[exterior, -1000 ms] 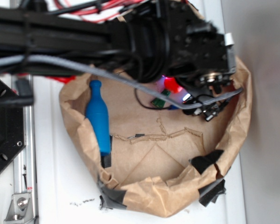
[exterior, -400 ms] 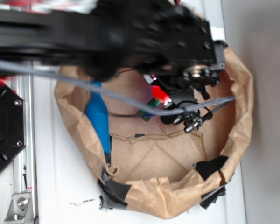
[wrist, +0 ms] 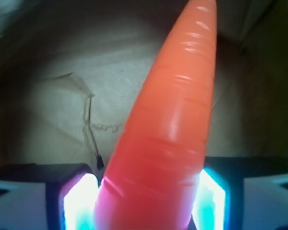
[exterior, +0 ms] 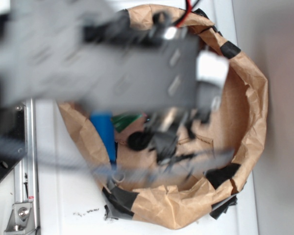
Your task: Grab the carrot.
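Wrist view: glossy orange tapered plastic carrot (wrist: 168,129) pinched between gripper (wrist: 146,203) pads, tip pointing away over crumpled brown paper bag (wrist: 53,100); no legible writing; exterior motion-blurred, blue bottle-shaped toy (exterior: 104,134) inside bag, white tabletop (exterior: 63,196) beneath.

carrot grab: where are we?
Done: the wrist view shows the carrot wedged between the two lit fingers, tip pointing away, so the gripper looks shut on it. In hand: the exterior view is motion-blurred over the paper bag. Left: likely just confirming the hold.
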Robot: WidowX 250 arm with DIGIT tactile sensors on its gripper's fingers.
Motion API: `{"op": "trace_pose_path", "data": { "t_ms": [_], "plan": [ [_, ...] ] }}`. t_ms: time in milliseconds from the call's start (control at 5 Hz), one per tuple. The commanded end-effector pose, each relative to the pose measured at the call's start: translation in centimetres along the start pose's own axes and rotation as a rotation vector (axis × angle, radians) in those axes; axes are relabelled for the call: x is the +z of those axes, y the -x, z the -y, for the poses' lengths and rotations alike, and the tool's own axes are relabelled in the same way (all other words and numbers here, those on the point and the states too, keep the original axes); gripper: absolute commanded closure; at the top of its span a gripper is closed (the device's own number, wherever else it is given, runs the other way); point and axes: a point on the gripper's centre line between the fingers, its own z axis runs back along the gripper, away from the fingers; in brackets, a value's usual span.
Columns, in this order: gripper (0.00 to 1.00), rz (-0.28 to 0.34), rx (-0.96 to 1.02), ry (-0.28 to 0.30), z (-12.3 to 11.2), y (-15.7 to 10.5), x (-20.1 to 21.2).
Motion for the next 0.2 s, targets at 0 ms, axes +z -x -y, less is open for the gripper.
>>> {"op": "trace_pose_path", "data": {
  "t_ms": [0],
  "plan": [
    [1.00, 0.082, -0.118, 0.030, -0.83, -0.87, 3.40]
  ]
}}
